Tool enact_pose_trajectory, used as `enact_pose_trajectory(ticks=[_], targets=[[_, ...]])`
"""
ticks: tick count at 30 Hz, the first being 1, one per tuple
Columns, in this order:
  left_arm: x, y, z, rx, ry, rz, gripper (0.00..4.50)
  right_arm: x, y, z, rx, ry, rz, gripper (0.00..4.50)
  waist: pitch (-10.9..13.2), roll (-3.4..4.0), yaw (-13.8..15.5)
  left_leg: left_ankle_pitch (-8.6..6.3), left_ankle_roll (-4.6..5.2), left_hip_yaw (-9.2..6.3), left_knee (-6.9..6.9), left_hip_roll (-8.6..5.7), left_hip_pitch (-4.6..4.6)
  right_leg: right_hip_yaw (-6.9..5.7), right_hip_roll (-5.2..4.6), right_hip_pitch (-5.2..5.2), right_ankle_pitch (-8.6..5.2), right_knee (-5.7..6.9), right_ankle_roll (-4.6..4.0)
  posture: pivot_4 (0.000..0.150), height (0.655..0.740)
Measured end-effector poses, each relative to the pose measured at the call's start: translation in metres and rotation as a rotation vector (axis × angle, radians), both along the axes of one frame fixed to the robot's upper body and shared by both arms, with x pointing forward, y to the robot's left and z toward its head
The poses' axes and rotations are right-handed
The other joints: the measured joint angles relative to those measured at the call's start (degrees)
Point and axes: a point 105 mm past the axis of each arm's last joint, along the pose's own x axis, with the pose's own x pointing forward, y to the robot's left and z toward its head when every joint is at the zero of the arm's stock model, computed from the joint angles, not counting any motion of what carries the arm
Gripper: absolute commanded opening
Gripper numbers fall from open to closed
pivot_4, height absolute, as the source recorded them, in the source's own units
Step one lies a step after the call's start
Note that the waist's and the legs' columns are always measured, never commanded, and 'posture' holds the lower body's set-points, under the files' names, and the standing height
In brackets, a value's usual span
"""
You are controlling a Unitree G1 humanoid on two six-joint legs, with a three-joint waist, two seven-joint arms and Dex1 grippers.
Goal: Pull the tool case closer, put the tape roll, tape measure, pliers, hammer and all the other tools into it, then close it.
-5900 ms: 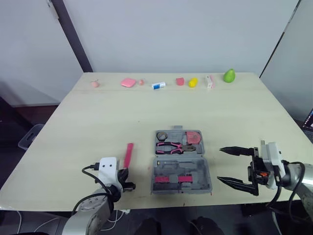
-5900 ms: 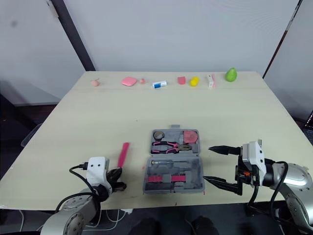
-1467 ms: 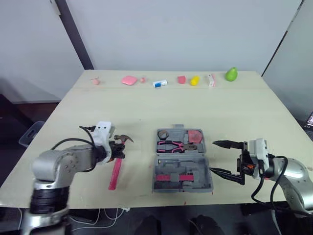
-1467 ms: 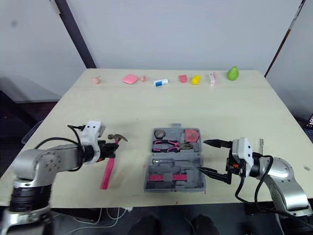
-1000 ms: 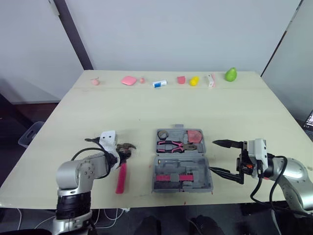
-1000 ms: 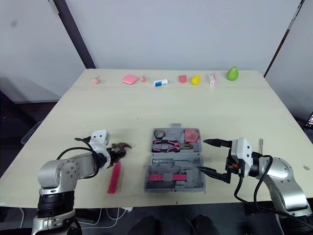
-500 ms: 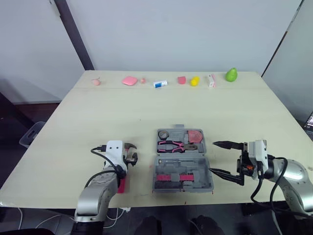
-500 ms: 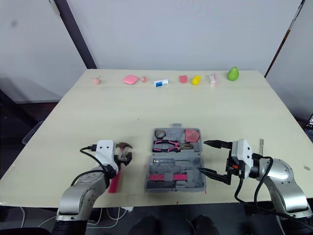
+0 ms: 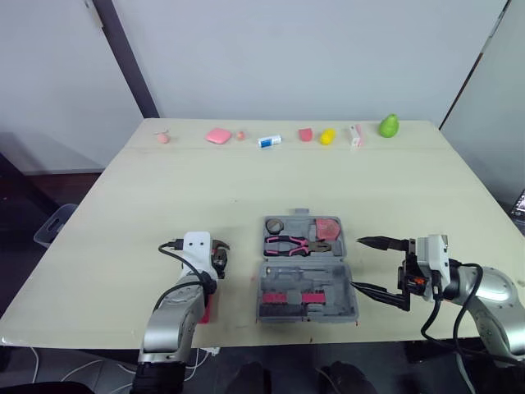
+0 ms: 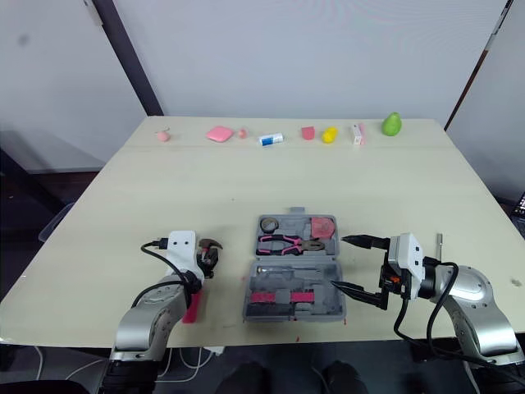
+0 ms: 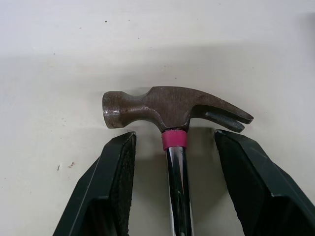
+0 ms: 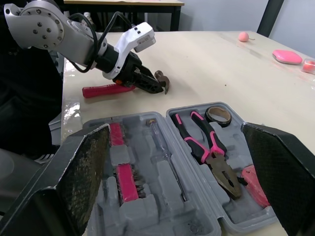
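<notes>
The grey tool case [image 9: 305,317] lies open near the table's front edge. In it are a tape roll [image 9: 273,226], a red tape measure [image 9: 327,227], pink-handled pliers [image 9: 295,244] and a screwdriver [image 9: 291,269]. A hammer [image 11: 167,108] with a pink handle [image 9: 205,308] lies on the table left of the case. My left gripper [image 9: 215,256] is open, its fingers [image 11: 115,187] on either side of the hammer's neck with gaps to it. To the right of the case my right gripper [image 9: 381,264] hangs wide open and holds nothing.
Small items line the table's far edge: a green pear [image 9: 386,125], a yellow piece [image 9: 326,136], a pink pad [image 9: 217,135] and a blue-white tube [image 9: 266,142]. The table's front edge runs just below the case and the hammer handle.
Over the last seconds my left gripper turned the hammer end for end and its arm swung in behind it. The case and right gripper have stayed put.
</notes>
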Motion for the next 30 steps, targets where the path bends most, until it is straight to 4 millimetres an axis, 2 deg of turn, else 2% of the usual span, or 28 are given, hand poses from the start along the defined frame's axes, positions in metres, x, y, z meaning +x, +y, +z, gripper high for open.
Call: enact_pose_trajectory(ticks=[5,6,16,18,21,22,26,28,30], targets=[[0.0,0.003,0.0,-0.004,-0.004,0.011,0.27,0.0,0.0,0.0,0.0,0.0,0.0,4.5,-0.01,0.01,-0.18,0.0,0.0,-0.01,0.0,0.01,0.0,0.0,0.02,0.0,0.0,0.0,0.0,0.15,0.74],[0.0,0.003,0.0,-0.005,-0.004,0.011,0.01,0.0,0.0,0.0,0.0,0.0,0.0,4.5,-0.02,0.02,-0.19,0.0,0.0,-0.01,0.0,0.01,0.0,0.0,0.02,0.0,0.0,0.0,0.0,0.15,0.74],[-0.001,0.004,0.001,0.001,-0.001,-0.045,0.02,-0.001,0.001,0.001,0.009,0.002,0.012,4.5,-0.04,0.07,-0.25,0.0,0.0,0.0,0.0,0.02,-0.01,-0.01,0.03,-0.01,0.0,-0.02,0.0,0.15,0.74],[-0.002,0.007,0.009,0.029,0.003,-0.143,0.02,-0.001,0.0,0.001,0.009,0.0,0.013,4.5,-0.01,0.03,-0.41,0.0,0.0,0.01,0.0,0.04,-0.06,-0.07,0.07,-0.02,0.0,-0.03,-0.01,0.15,0.74],[-0.001,0.008,0.019,0.049,-0.014,-0.192,0.02,-0.001,0.0,0.001,0.009,0.0,0.014,4.5,-0.01,0.04,-0.42,0.0,0.0,-0.01,-0.01,0.05,-0.06,-0.07,0.06,-0.02,-0.01,-0.04,-0.01,0.15,0.74],[-0.002,0.006,0.032,0.099,-0.009,-0.335,0.02,-0.001,0.0,0.001,0.009,0.002,0.017,4.5,0.01,0.0,-0.4,0.0,0.0,0.02,-0.01,0.05,-0.09,-0.11,0.06,-0.03,-0.01,-0.05,-0.02,0.15,0.74],[-0.001,-0.001,0.063,0.204,0.008,-0.621,0.02,0.002,-0.007,-0.001,0.011,0.008,-0.01,4.5,0.05,0.02,-0.14,0.0,0.0,0.13,-0.02,0.04,-0.12,-0.16,0.05,-0.03,-0.02,-0.12,-0.03,0.15,0.74],[0.0,-0.012,0.078,0.234,-0.015,-0.744,0.02,0.003,-0.008,-0.002,0.012,0.011,-0.016,4.5,0.06,0.05,-0.05,0.0,0.0,0.18,-0.02,0.04,-0.12,-0.09,0.03,-0.03,-0.02,-0.16,-0.02,0.15,0.74],[0.0,-0.026,0.084,0.238,-0.022,-0.845,0.02,0.002,-0.009,-0.001,0.017,0.011,-0.02,4.5,0.07,0.04,0.02,0.0,0.0,0.19,-0.02,0.04,-0.15,-0.08,0.03,-0.04,-0.02,-0.17,-0.01,0.15,0.74]])
